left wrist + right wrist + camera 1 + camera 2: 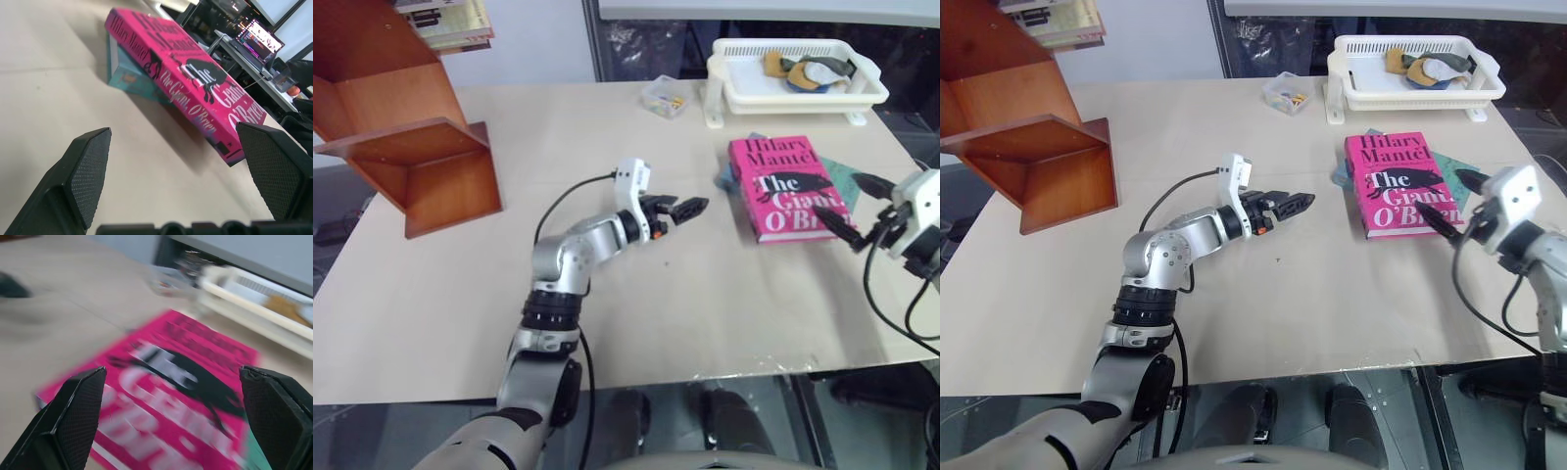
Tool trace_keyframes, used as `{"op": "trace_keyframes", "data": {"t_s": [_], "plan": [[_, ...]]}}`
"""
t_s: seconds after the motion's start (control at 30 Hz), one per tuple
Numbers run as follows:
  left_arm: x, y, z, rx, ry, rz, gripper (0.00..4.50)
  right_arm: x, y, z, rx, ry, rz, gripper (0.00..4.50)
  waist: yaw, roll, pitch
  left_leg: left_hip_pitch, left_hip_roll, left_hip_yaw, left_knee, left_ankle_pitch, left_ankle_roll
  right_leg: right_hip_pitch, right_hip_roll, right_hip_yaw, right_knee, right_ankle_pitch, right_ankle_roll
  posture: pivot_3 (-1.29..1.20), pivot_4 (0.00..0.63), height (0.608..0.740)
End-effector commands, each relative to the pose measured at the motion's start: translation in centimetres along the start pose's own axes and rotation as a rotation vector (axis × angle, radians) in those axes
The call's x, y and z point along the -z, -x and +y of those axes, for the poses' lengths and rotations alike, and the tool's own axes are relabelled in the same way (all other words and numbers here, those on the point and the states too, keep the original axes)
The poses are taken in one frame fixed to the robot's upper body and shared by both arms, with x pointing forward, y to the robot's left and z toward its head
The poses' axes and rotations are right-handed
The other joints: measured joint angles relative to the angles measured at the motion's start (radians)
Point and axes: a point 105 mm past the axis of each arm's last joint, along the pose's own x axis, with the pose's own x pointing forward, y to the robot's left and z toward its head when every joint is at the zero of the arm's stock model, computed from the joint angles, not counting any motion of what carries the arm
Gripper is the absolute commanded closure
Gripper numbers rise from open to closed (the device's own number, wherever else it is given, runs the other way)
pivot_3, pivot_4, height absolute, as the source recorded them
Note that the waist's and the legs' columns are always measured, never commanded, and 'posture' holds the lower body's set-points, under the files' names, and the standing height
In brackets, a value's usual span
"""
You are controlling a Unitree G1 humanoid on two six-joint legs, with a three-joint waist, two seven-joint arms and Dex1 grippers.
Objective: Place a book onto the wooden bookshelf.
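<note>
A: Book, pink, thick, one item. Lies flat, cover up, near the table's right edge, towards the far right corner. Rests partly on a thinner teal book, so one side sits slightly raised.

B: Held by anything?

A: No. Right gripper, fingers spread wide, hovers at the book's near right corner, pointing in across the cover; neither fingertip touches it. Left gripper, fingers also apart and empty, sits mid-table, aimed at the book's spine side, with bare table between them. The two flank the book.

B: Destination?

A: Wooden bookshelf, at the far left corner, well apart from the book. Slanted boards, open compartments; some books already lean in an upper one.

B: Other entries?

A: White basket tray at the far edge behind the book, holding small items. Small clear box just beside the tray, on its left. Neither stands between book and shelf.
</note>
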Motion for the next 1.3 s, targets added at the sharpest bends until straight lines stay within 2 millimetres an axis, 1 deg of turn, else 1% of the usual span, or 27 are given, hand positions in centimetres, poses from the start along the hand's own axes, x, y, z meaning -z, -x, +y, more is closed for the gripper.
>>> {"op": "trace_keyframes", "data": {"t_s": [0.03, 0.13, 0.2, 0.3, 0.37, 0.4, 0.47, 0.53, 0.63, 0.73, 0.83, 1.1, 1.3], "plan": [[-1.6, 0.7, -0.9, 0.021, -0.073, -0.059, 0.00, -0.9, -2.0, 1.3, -0.019, 0.068, -0.018, 0.05, 0.001, 0.000, 0.000, 0.000, 0.000, 0.000, 0.000, 0.000, 0.000, 0.000, 0.000, 0.000, 0.000, 0.000, 0.000, 0.00, 0.150, 0.740], [-1.7, 1.1, -1.4, 0.040, -0.120, -0.069, 0.00, -0.2, -2.9, 2.6, -0.055, 0.086, 0.007, 0.05, 0.003, 0.000, 0.000, -0.001, -0.001, 0.000, 0.000, 0.000, 0.000, -0.001, -0.001, 0.000, 0.000, 0.000, 0.000, 0.00, 0.150, 0.740], [-1.8, 1.4, -1.6, 0.050, -0.163, -0.072, 0.00, 0.3, -3.2, 3.1, -0.066, 0.091, 0.024, 0.05, 0.003, 0.000, 0.000, -0.001, -0.001, 0.000, 0.000, 0.000, 0.000, -0.001, -0.001, 0.000, 0.000, 0.000, 0.000, 0.00, 0.150, 0.740], [-1.9, 1.8, -1.6, 0.060, -0.208, -0.065, 0.00, 0.9, -3.5, 3.4, -0.065, 0.132, 0.048, 0.05, 0.002, 0.000, 0.000, -0.001, -0.001, 0.000, 0.000, 0.000, 0.000, -0.001, -0.001, -0.001, 0.000, 0.000, 0.000, 0.00, 0.150, 0.740], [-1.9, 2.1, -1.3, 0.049, -0.221, -0.059, 0.00, 1.8, -3.8, 3.5, -0.049, 0.177, 0.080, 0.05, 0.001, 0.000, 0.000, -0.001, -0.001, 0.000, 0.000, 0.000, 0.000, -0.001, -0.001, -0.001, 0.000, 0.000, 0.000, 0.00, 0.150, 0.740], [-1.9, 2.2, -1.2, 0.044, -0.225, -0.057, 0.00, 2.2, -3.8, 3.3, -0.028, 0.202, 0.097, 0.05, 0.001, 0.000, 0.000, -0.001, -0.001, -0.001, 0.000, 0.000, 0.000, -0.001, -0.001, -0.001, 0.000, 0.000, 0.000, 0.00, 0.150, 0.740], [-2.0, 2.2, -1.2, 0.043, -0.225, -0.058, 0.00, 2.6, -3.9, 3.1, -0.005, 0.210, 0.106, 0.05, 0.001, 0.000, 0.000, -0.001, -0.001, -0.001, 0.000, 0.000, 0.000, -0.001, -0.001, -0.001, 0.000, 0.000, 0.000, 0.00, 0.150, 0.740], [-2.0, 2.2, -1.2, 0.043, -0.226, -0.058, 0.00, 2.9, -3.9, 3.3, -0.006, 0.190, 0.109, 0.05, 0.001, 0.000, 0.000, -0.001, -0.001, -0.001, 0.000, 0.000, 0.000, -0.001, -0.001, -0.001, 0.000, 0.000, 0.000, 0.00, 0.150, 0.740], [-1.9, 2.2, -1.1, 0.040, -0.229, -0.055, 0.00, 3.5, -3.7, 3.5, 0.000, 0.194, 0.136, 0.05, 0.001, 0.000, 0.000, -0.001, -0.001, -0.001, 0.000, 0.000, 0.000, -0.001, 0.000, -0.001, 0.000, 0.000, 0.000, 0.00, 0.150, 0.740], [-2.0, 2.2, -1.1, 0.042, -0.227, -0.054, 0.00, 3.4, -3.4, 2.8, 0.036, 0.209, 0.139, 0.05, 0.001, 0.000, 0.000, -0.001, -0.001, -0.001, 0.000, 0.000, 0.000, -0.001, 0.000, -0.001, 0.000, 0.000, 0.000, 0.00, 0.150, 0.740], [-2.0, 2.2, -1.1, 0.042, -0.224, -0.055, 0.00, 3.4, -3.0, 2.5, 0.042, 0.218, 0.145, 0.05, 0.000, 0.000, 0.000, -0.001, -0.001, -0.001, 0.000, 0.000, 0.000, -0.001, 0.000, -0.001, 0.000, 0.000, 0.000, 0.00, 0.150, 0.740], [-1.9, 2.2, -0.9, 0.040, -0.224, -0.048, 0.00, 3.4, -1.9, 2.9, -0.007, 0.212, 0.152, 0.05, 0.001, 0.000, 0.000, -0.001, -0.001, -0.001, 0.000, 0.000, 0.000, -0.001, 0.000, -0.001, 0.000, 0.000, 0.000, 0.00, 0.150, 0.740], [-1.8, 2.1, -1.0, 0.043, -0.223, -0.044, 0.00, 3.6, -0.7, 1.9, 0.008, 0.229, 0.174, 0.05, 0.001, 0.000, 0.000, -0.001, -0.001, -0.001, 0.000, 0.000, 0.000, -0.001, 0.000, -0.001, 0.000, 0.000, 0.000, 0.00, 0.150, 0.740]]}}
